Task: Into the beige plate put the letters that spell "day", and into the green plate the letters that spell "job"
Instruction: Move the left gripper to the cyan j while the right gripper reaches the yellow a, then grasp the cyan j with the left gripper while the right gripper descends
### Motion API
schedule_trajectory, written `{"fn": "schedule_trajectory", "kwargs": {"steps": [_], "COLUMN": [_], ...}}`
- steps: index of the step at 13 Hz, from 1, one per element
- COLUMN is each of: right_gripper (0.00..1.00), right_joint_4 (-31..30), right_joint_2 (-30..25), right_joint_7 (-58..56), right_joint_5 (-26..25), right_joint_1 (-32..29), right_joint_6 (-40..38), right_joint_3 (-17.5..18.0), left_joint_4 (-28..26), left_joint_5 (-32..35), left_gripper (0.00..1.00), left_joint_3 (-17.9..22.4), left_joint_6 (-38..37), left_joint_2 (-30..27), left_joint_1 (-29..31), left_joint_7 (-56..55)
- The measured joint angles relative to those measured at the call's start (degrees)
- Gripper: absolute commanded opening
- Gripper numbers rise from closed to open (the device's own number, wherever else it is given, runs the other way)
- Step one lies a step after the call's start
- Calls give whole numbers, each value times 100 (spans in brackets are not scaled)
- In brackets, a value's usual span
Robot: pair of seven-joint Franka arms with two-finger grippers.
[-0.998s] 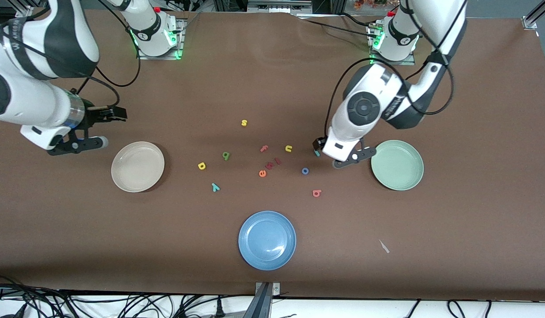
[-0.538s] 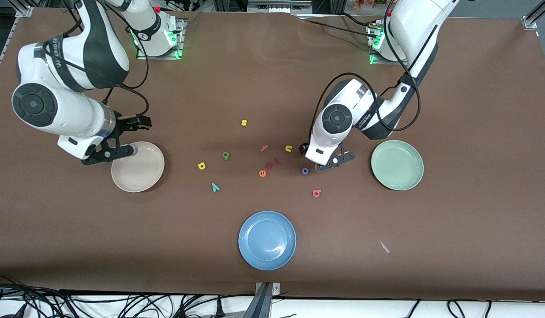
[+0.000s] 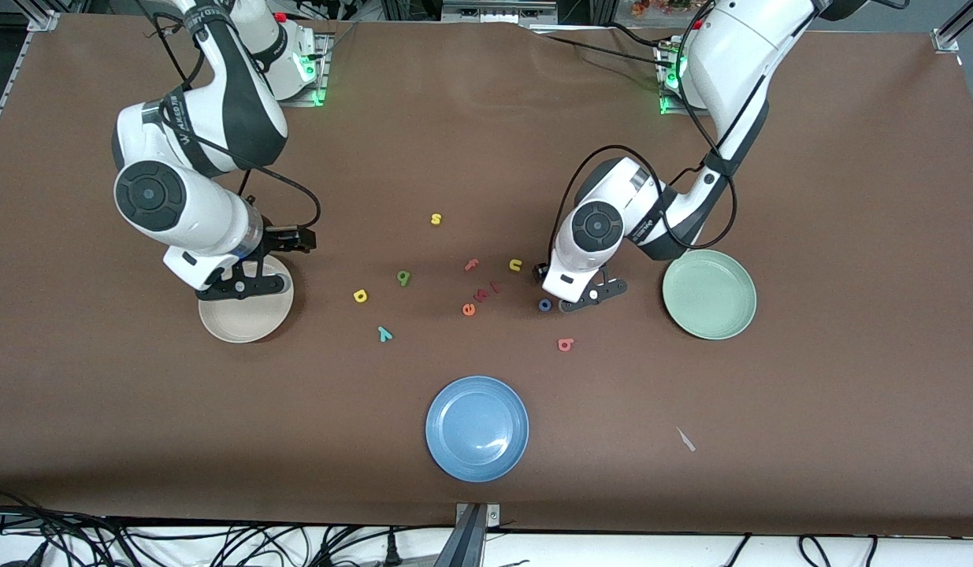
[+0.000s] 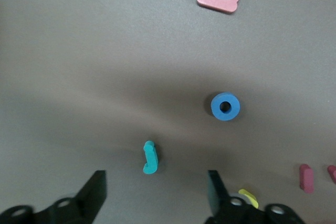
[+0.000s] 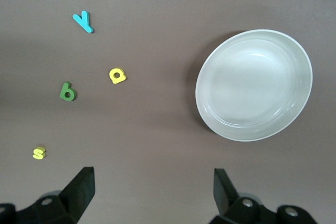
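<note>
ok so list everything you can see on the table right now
beige plate: 1, cream-beige, toward the right arm's end
green plate: 1, pale green, toward the left arm's end
blue plate: 1, blue, nearest the front camera
yellow a, green d, teal y: 3, on the table beside the beige plate
teal j, blue o, salmon b: 3, on the table beside the green plate
yellow s, yellow u, pink f, orange e: 4, mid-table
red letters: 2, beside the orange e
white scrap: 1, nearer the camera than the green plate
left gripper: 1, black, open, over the teal j
right gripper: 1, black, open, over the beige plate's rim
</note>
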Motion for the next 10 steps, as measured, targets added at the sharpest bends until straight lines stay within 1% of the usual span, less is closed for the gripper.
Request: {"fn": "schedule_trajectory", "kwargs": {"steps": [1, 2, 4, 6, 9, 10], "right_gripper": [100, 100, 100, 100, 100, 100], "right_joint_4": [-45, -129, -358, -484, -522, -530], "right_joint_2": [0, 2, 68, 278, 600, 658], "right_joint_7": [5, 25, 243, 610, 938, 953], "right_joint_5": [1, 9, 26, 27, 27, 27], "right_joint_1": [-4, -3, 65, 208, 328, 341], "right_joint_6": [114, 306, 771, 1167, 1466, 1562], "right_joint_3": [-3, -4, 5, 7, 9, 8], "left_joint_4": [-17, -41, -65, -196, -363, -363], "left_joint_5": [0, 0, 0, 13, 166, 175], "left_gripper": [58, 53, 52, 45, 40, 34], "left_joint_3": [1, 4, 9, 18, 38, 41], "left_joint_6": [35, 64, 130, 360, 552, 554], "left_joint_2": [33, 48, 73, 88, 119, 126], "left_joint_1": [0, 1, 2, 5, 16, 17], "left_joint_7": [0, 2, 2, 3, 5, 5]}}
